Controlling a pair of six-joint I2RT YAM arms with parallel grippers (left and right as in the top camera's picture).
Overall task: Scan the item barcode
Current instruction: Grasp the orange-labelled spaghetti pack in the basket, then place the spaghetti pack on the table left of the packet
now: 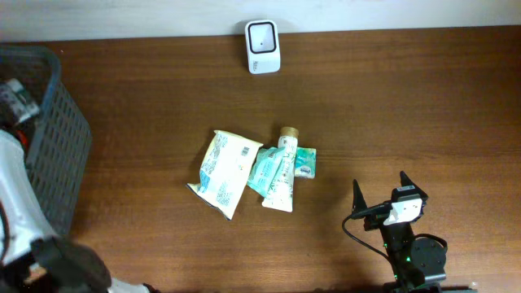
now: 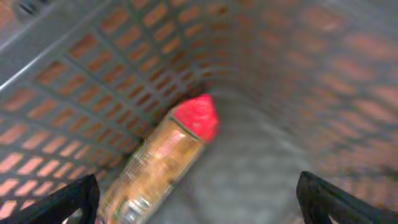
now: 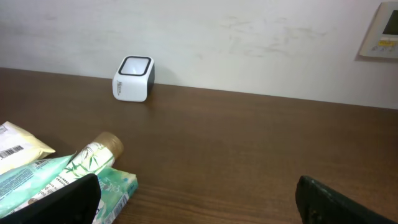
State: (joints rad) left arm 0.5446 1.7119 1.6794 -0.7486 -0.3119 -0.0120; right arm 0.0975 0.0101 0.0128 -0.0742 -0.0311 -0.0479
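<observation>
The white barcode scanner (image 1: pixel 262 46) stands at the table's far edge, also in the right wrist view as the scanner (image 3: pixel 132 78). Mid-table lie a yellow packet (image 1: pixel 221 172), a green packet (image 1: pixel 264 171), a bamboo-print tube (image 1: pixel 282 171) and a teal box (image 1: pixel 304 161). My right gripper (image 1: pixel 381 191) stands open near the front edge, right of these items, nothing between its fingers. My left gripper (image 2: pixel 199 205) is open inside the grey basket (image 2: pixel 74 74), above an orange-brown pack with a red end (image 2: pixel 168 155) lying by its left finger, untouched.
The grey mesh basket (image 1: pixel 49 138) fills the table's left side, with my left arm (image 1: pixel 20 195) reaching into it. A wall panel (image 3: pixel 380 31) hangs at the upper right. Bare wood lies between the items and the scanner.
</observation>
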